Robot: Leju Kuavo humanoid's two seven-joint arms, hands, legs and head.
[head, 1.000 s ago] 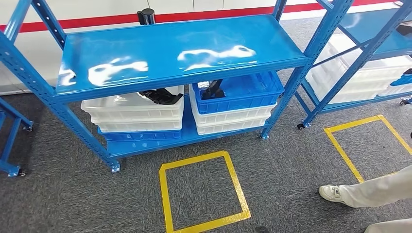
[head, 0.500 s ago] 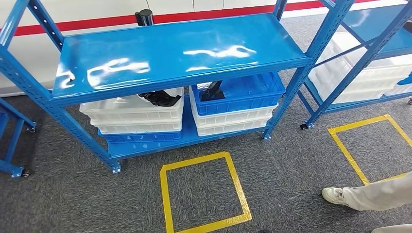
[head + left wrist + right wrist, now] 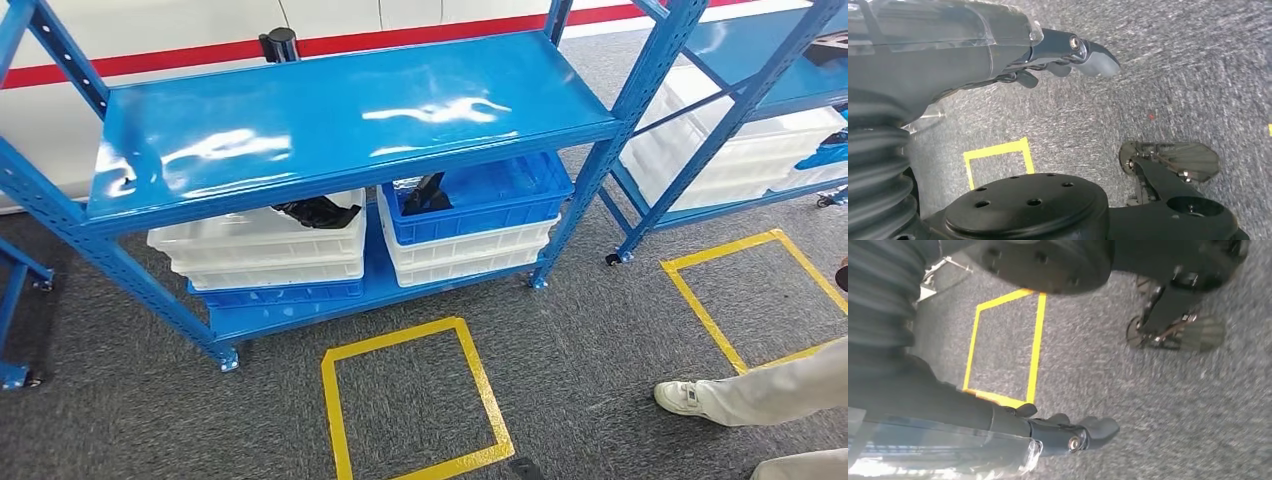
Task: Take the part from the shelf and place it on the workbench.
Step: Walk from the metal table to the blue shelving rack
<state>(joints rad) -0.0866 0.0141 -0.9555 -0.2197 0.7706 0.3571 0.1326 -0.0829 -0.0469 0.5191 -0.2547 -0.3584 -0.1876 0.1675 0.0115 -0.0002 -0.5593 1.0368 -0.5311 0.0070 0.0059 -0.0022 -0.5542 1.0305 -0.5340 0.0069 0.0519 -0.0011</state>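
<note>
So both hands hang over the grey carpet holding nothing, left hand [image 3: 1068, 55] and right hand [image 3: 1068, 432] with fingers loosely apart. A black part [image 3: 318, 211] sits in a white bin [image 3: 262, 243] on the blue shelf's [image 3: 330, 120] lower level.

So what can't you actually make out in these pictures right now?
- Black part in the white bin, head view: its rear is hidden under the blue shelf.
- Black part in the blue bin, head view: its top is hidden by the same shelf.
- Person, head view: cut off by the picture's edge.
- Left hand and right hand, wrist views: fingers bunched together, so open or shut is unclear.
</note>
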